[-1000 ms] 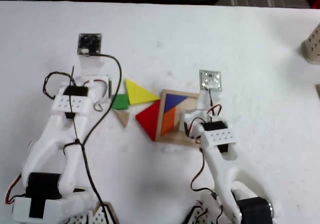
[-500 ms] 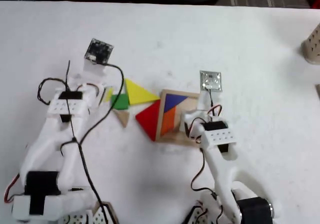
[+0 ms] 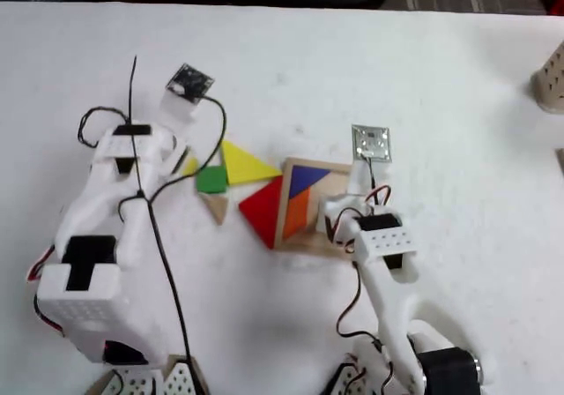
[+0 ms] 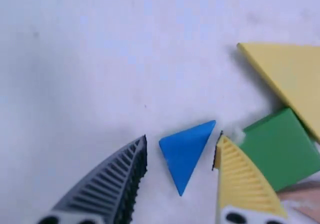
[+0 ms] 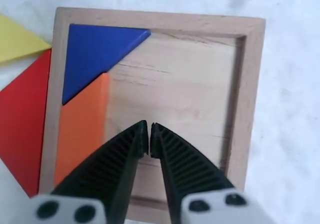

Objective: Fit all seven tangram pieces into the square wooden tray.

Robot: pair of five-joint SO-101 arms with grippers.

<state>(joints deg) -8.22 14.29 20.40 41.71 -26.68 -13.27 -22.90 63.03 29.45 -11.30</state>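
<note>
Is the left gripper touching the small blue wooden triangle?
Apart. The left wrist view shows the small blue wooden triangle lying between the open fingers of the left gripper, with a strip of white table showing on each side.

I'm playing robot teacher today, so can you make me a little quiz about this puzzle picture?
1. True or false: the right gripper is shut above the wooden tray.
2. The left gripper is open around which piece? A green square, B small blue triangle, C red triangle.
3. How many pieces lie inside the tray?
Key: 1 true; 2 B; 3 two.
</note>
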